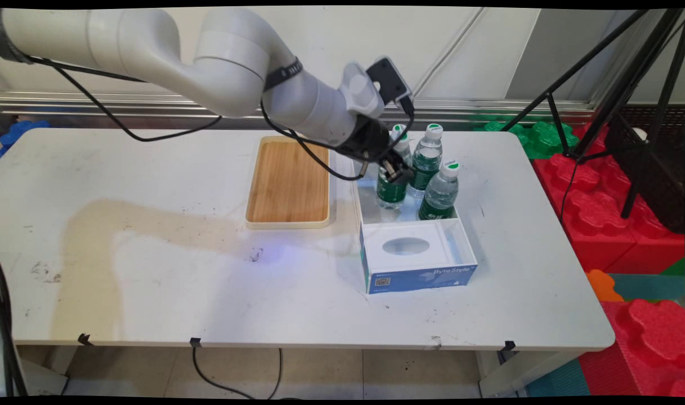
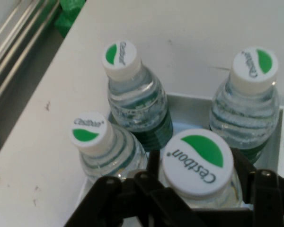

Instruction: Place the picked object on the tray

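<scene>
A wooden tray [image 1: 287, 183] lies on the white desk [image 1: 151, 253], left of a white and blue box [image 1: 415, 259]. Four water bottles stand close together in the far end of the box. The arm reaches in from the far left and tilts down. Its claw [image 1: 395, 170] sits around the left near bottle [image 2: 197, 165], one finger on each side, just under the white and green cap. The other three bottles [image 2: 135, 101] crowd right beside it.

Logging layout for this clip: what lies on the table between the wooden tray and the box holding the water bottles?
Nothing: in the main view, only a narrow strip of bare table separates the wooden tray from the box.
</scene>
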### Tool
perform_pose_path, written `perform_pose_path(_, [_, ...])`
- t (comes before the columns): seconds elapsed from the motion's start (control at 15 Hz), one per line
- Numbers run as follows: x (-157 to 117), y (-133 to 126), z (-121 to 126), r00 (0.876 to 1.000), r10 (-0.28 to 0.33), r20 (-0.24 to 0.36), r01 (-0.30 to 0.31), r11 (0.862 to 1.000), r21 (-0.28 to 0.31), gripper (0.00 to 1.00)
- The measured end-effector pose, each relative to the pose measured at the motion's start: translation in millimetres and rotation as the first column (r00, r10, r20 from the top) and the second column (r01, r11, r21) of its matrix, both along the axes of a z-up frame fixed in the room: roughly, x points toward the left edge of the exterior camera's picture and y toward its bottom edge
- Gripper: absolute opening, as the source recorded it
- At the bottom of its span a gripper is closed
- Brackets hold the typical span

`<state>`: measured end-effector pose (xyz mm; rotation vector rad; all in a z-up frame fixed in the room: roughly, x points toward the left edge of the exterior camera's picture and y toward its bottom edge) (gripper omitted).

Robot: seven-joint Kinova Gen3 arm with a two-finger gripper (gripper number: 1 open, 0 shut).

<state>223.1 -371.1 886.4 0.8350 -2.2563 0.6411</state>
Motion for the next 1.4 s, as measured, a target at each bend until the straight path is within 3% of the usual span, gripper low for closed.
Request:
perform_pose_path(0.27, [12.7,14.3,32.4,1.000,-0.009,-0.012,0.008,0.999,-0.044,0.00])
perform_pose_path(0.67, [53.3,37.8,74.2,1.000,-0.006,-0.018,0.005,0.996,-0.093,0.00])
perform_pose_path(1.13, [110.3,61.1,104.4,0.998,0.064,-0.022,-0.066,0.990,-0.122,0.00])
perform_pose_path(1.4, [129.2,59.9,110.6,0.994,0.109,-0.019,-0.111,0.986,-0.124,0.00])
